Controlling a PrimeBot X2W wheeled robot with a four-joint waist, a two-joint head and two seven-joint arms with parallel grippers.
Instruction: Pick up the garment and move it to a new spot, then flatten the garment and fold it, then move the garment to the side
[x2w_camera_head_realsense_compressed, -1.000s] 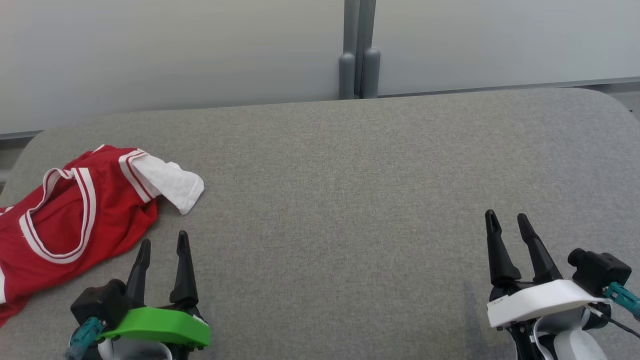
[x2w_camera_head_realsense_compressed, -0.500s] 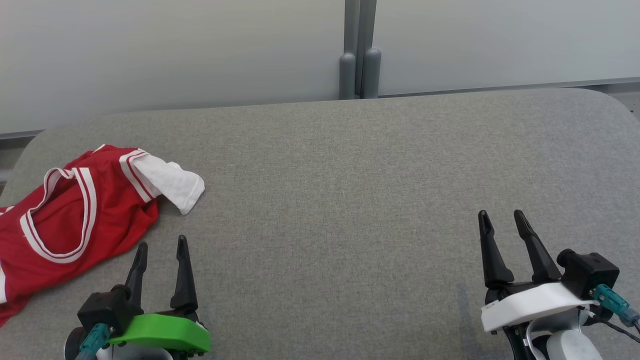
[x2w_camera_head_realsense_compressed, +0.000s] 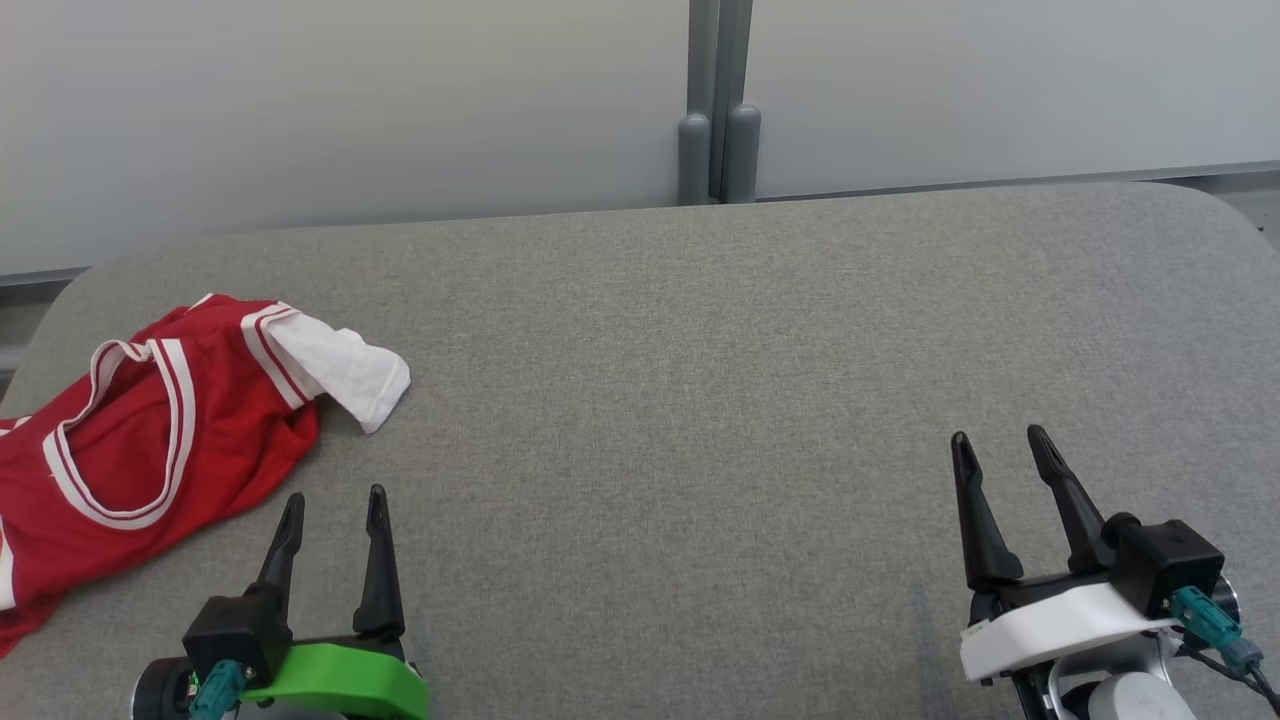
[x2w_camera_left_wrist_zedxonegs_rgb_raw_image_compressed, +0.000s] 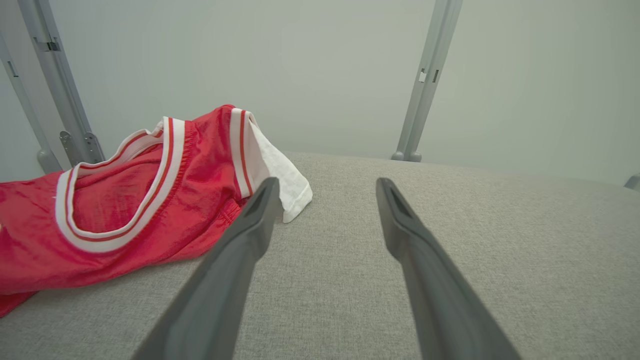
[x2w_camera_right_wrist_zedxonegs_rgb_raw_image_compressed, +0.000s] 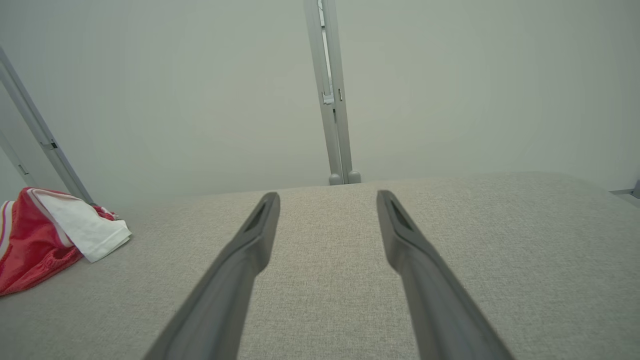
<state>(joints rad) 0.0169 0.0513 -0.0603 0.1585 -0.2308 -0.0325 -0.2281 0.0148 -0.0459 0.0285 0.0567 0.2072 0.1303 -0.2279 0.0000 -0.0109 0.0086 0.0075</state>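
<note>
Grey fabric table (x2w_camera_head_realsense_compressed: 640, 350) with rounded corners meets pale wall panels (x2w_camera_head_realsense_compressed: 350, 100). The red-and-white garment (x2w_camera_head_realsense_compressed: 150, 440) lies crumpled at its left edge; the left gripper (x2w_camera_head_realsense_compressed: 335, 494), just beside it, gapes empty; bare fabric runs across to the right gripper (x2w_camera_head_realsense_compressed: 998, 434), likewise spread, its label (x2w_camera_head_realsense_compressed: 978, 630) too small to read

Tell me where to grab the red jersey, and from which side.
Probably the bunched shoulder of the red jersey, beside its white sleeve, from above with the open left gripper: that fold stands up off the grey surface while the rest lies flatter.
</note>
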